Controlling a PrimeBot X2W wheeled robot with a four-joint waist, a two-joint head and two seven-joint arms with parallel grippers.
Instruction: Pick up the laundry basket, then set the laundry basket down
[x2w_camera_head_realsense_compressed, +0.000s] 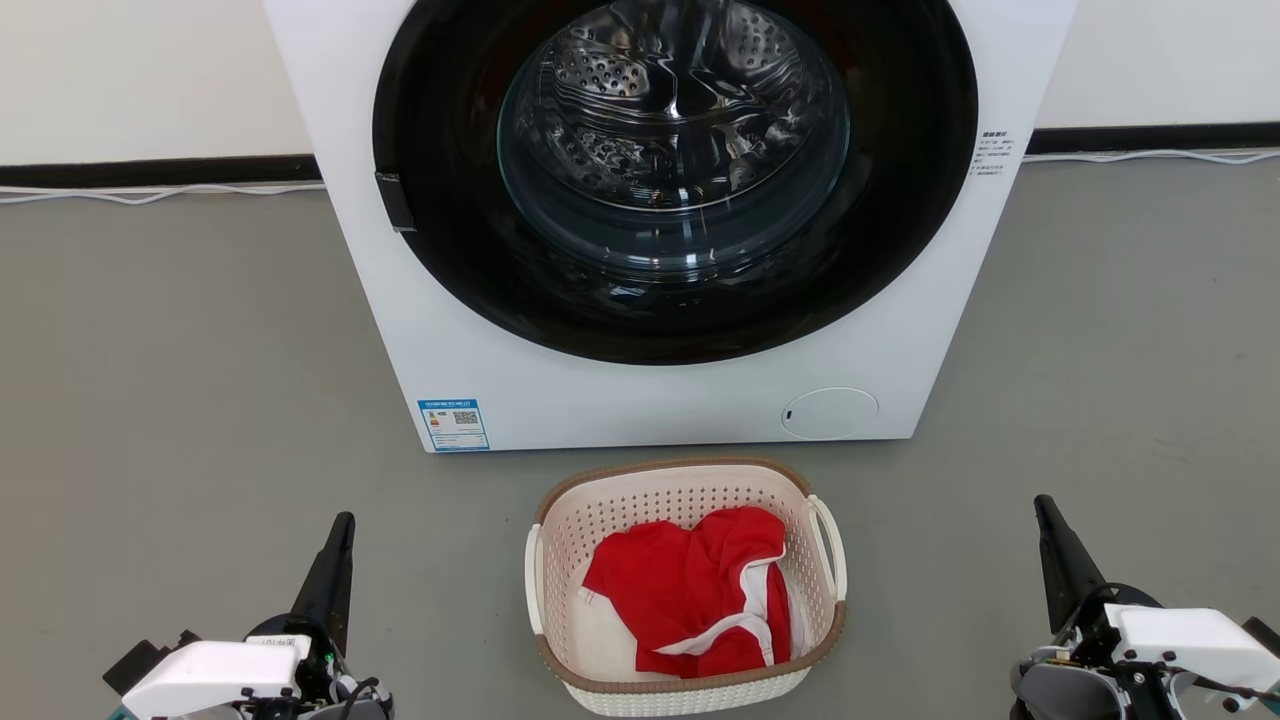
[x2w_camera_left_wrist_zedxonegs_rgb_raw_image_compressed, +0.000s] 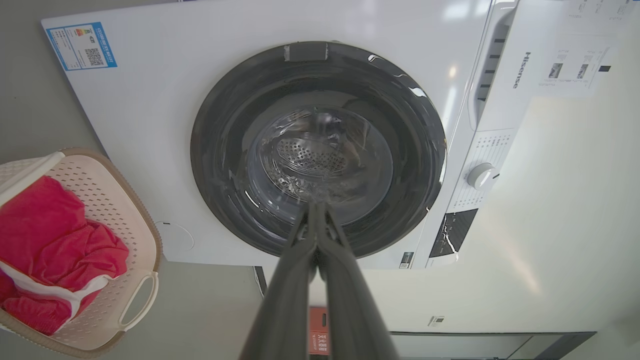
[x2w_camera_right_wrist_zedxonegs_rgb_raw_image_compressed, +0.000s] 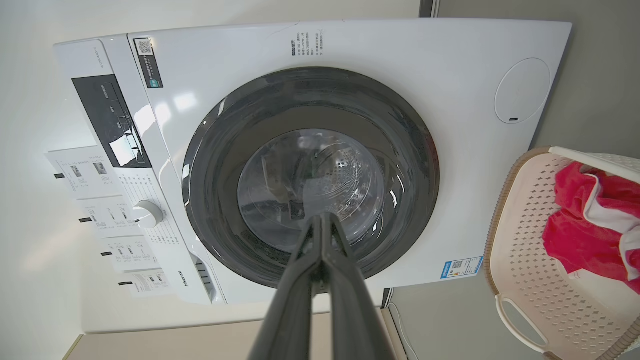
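Cream laundry basket (x2w_camera_head_realsense_compressed: 640, 500) sits ungrasped, lower centre; left end effector (x2w_camera_head_realsense_compressed: 340, 535) and right end effector (x2w_camera_head_realsense_compressed: 1048, 520), pinched empty, should next reach its handles (x2w_camera_head_realsense_compressed: 829, 545).

washing machine (x2w_camera_head_realsense_compressed: 650, 400): on floor (x2w_camera_head_realsense_compressed: 150, 400), behind laundry basket (x2w_camera_head_realsense_compressed: 670, 466)
garment (x2w_camera_head_realsense_compressed: 690, 590): in laundry basket
left hand (x2w_camera_head_realsense_compressed: 343, 520): left of laundry basket
right hand (x2w_camera_head_realsense_compressed: 1042, 503): right of laundry basket

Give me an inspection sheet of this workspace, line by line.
Surface: grey floor.
Job's things: laundry basket on the floor before the washing machine, holding a red garment.
Clutter: small orange-red labelled object beside the washing machine, unidentifiable.
Grippers: left gripper and right gripper both shut, high on either side of the basket, touching nothing.
Cables: white cable along the black skirting.
Surroundings: washing machine door shut; pale wall.
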